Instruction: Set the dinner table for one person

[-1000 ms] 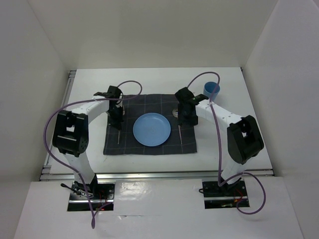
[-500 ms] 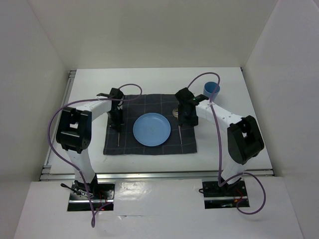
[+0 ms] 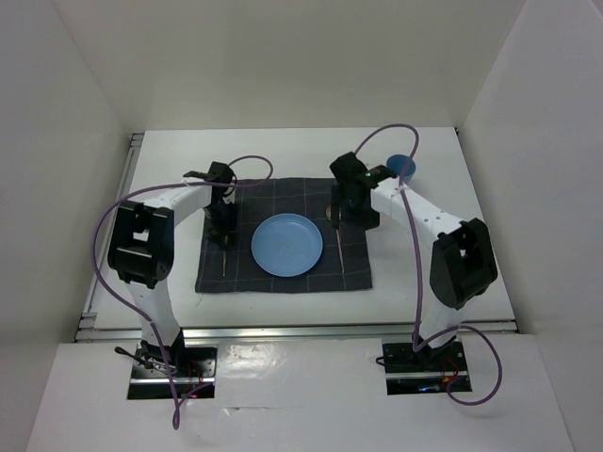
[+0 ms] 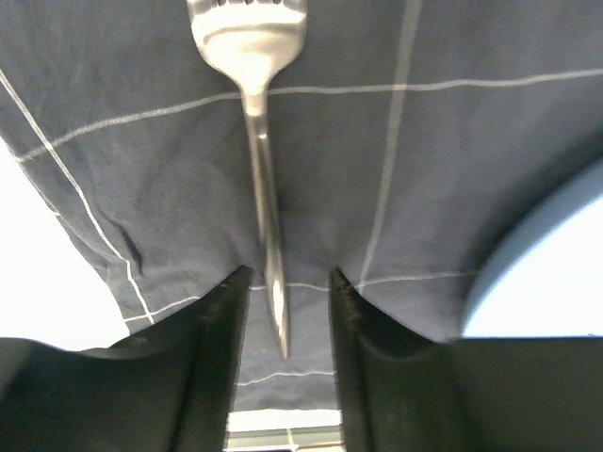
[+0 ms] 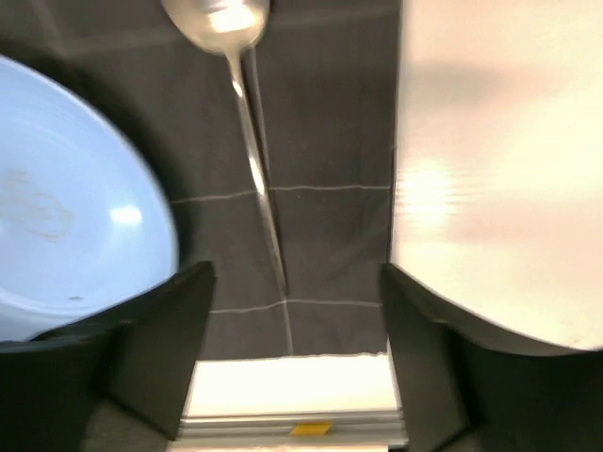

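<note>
My left fingers (image 4: 229,306) are spread a little, and the end of the fork (image 4: 256,132) handle lies in the gap with dark cloth (image 4: 443,141) showing on either side of it, so nothing is pinched. My right fingers (image 5: 179,315) stand wide apart, and the spoon (image 5: 247,141) lies between them, clear of both. The tabletop (image 3: 283,155) carries the cloth at its middle. The blue plate (image 3: 286,245) sits on the cloth, with the fork to its left and the spoon to its right.

I see the bigger risk on the left. The handle sits close to both fingers, so a sideways swing or a tilted lift could clip it and skew the fork, or push it toward the plate (the gap is narrow). If a fingertip is pressing on the cloth, pulling away could also drag the cloth and shift the whole setting. On the right, my arm reaches past the blue cup (image 3: 405,166) at the far corner, and the forearm or its cable could knock the cup as I draw back.

- The fork's tines and the spoon's bowl are cut off at the top of my wrist views.
- My right arm hides only an edge of the cup from above, so I can tell that it stands upright.
- I cannot tell whether either set of fingertips touches the cloth.
- I see no knife, though one could be hidden under an arm.
</note>
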`<act>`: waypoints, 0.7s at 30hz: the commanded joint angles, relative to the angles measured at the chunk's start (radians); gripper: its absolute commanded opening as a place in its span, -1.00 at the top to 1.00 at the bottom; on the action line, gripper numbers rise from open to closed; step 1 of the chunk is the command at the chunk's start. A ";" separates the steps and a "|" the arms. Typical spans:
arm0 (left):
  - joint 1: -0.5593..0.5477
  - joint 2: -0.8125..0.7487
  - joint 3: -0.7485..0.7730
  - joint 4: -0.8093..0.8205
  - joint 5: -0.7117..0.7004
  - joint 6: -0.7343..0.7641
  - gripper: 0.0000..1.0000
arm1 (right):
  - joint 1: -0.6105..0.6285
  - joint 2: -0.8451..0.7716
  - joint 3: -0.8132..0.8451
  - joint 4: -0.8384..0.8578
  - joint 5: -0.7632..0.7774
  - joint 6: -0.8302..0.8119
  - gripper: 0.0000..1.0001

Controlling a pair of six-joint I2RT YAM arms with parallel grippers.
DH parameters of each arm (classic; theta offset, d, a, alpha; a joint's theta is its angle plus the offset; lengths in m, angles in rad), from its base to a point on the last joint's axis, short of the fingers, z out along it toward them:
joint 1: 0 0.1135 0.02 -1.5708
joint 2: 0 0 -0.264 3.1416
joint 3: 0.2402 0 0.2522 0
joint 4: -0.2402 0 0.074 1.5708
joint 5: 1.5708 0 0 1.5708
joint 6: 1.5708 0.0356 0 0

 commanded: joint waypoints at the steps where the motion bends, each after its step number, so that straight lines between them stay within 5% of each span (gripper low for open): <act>1: -0.008 -0.063 0.079 -0.037 0.039 0.039 -0.01 | -0.024 -0.002 0.228 -0.124 0.081 0.012 -0.62; 9: -0.008 -0.154 0.131 -0.077 -0.015 0.062 -0.01 | -0.492 -0.016 0.344 -0.063 -0.146 -0.086 -0.61; 21: -0.008 -0.241 0.205 -0.008 -0.118 0.170 -0.01 | -0.643 0.292 0.576 -0.006 -0.250 -0.178 -0.53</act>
